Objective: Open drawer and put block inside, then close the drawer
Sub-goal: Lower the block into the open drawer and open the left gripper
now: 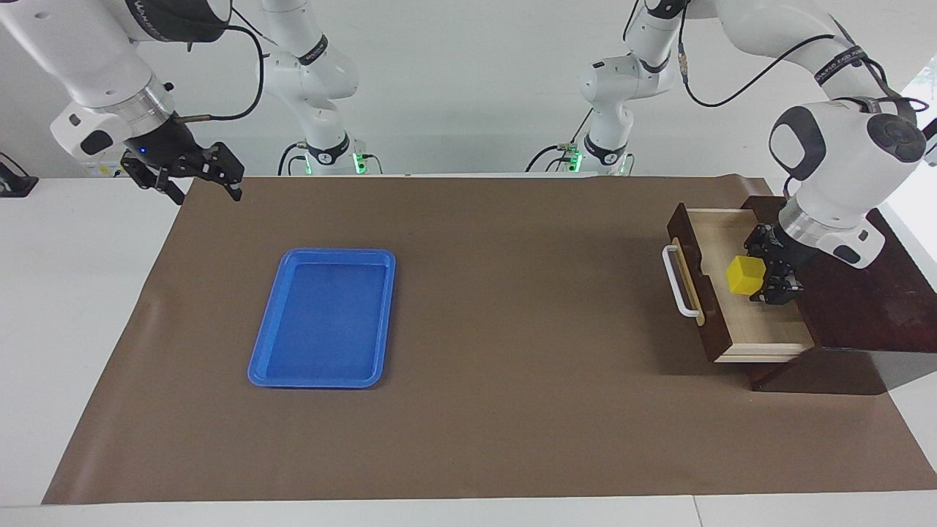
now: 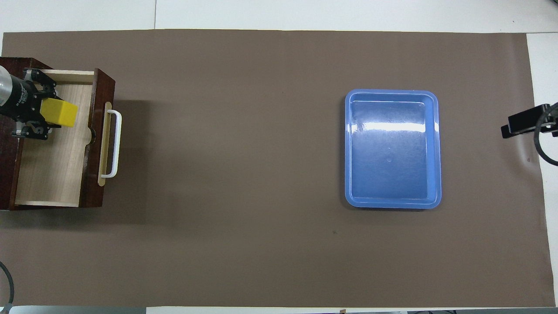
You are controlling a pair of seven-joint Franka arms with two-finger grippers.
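The drawer (image 1: 761, 326) stands pulled open at the left arm's end of the table, its dark front and white handle (image 1: 677, 282) facing the middle of the table. In the overhead view the drawer (image 2: 52, 170) shows its pale wood inside. My left gripper (image 1: 765, 278) is shut on the yellow block (image 1: 746, 274) and holds it over the drawer's inside, toward the cabinet. The block (image 2: 61, 112) and the left gripper (image 2: 43, 111) also show from above. My right gripper (image 1: 205, 183) waits open and empty in the air over the brown mat's edge at the right arm's end.
A flat blue tray (image 1: 322, 382) lies empty on the brown mat (image 1: 512, 329) toward the right arm's end; it also shows from above (image 2: 392, 92). The dark cabinet (image 1: 871, 300) that holds the drawer sits at the mat's edge.
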